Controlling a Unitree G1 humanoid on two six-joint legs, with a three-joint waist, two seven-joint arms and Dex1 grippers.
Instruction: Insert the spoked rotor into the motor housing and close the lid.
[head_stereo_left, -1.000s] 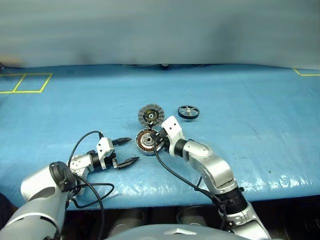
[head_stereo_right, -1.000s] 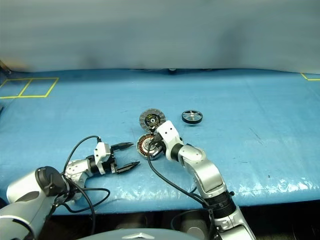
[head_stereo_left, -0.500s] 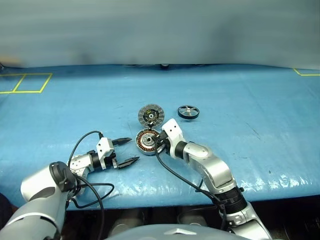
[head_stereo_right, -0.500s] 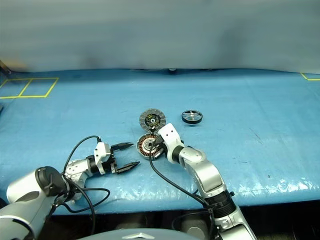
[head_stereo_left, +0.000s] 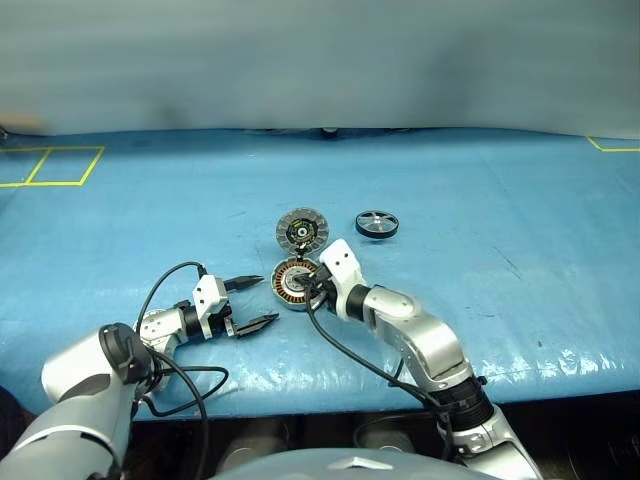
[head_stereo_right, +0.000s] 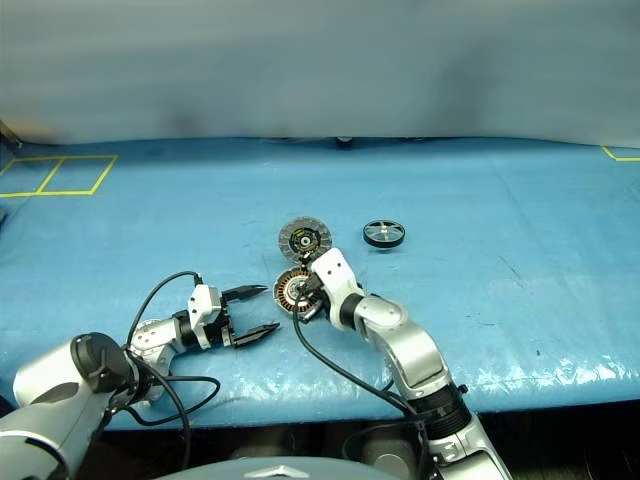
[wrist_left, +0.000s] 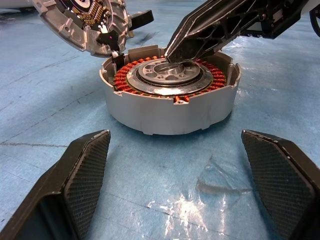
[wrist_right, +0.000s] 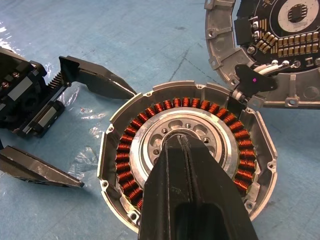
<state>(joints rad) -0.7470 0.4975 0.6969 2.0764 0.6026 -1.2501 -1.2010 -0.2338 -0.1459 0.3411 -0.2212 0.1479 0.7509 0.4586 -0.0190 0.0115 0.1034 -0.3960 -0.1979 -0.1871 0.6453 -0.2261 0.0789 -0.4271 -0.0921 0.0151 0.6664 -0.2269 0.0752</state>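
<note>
The motor housing (head_stereo_left: 291, 284) lies on the blue mat, its copper windings (wrist_right: 127, 155) and silver hub (wrist_left: 167, 75) facing up. Its lid (head_stereo_left: 301, 231) stands tilted open at the far edge, showing the ribbed face with a dark centre (wrist_right: 280, 45). The spoked rotor (head_stereo_left: 377, 224) lies apart on the mat, to the right of the lid. My right gripper (wrist_right: 178, 137) is shut, its tips resting on the housing's hub. My left gripper (head_stereo_left: 268, 299) is open just left of the housing, which sits ahead of its spread fingers (wrist_left: 85, 175).
Blue mat (head_stereo_left: 520, 200) covers the table. Yellow tape squares (head_stereo_left: 50, 165) mark the far left, and another yellow corner (head_stereo_left: 610, 146) the far right. The mat's front edge (head_stereo_left: 300, 400) runs close below my arms. A black cable (head_stereo_left: 170, 280) loops by the left wrist.
</note>
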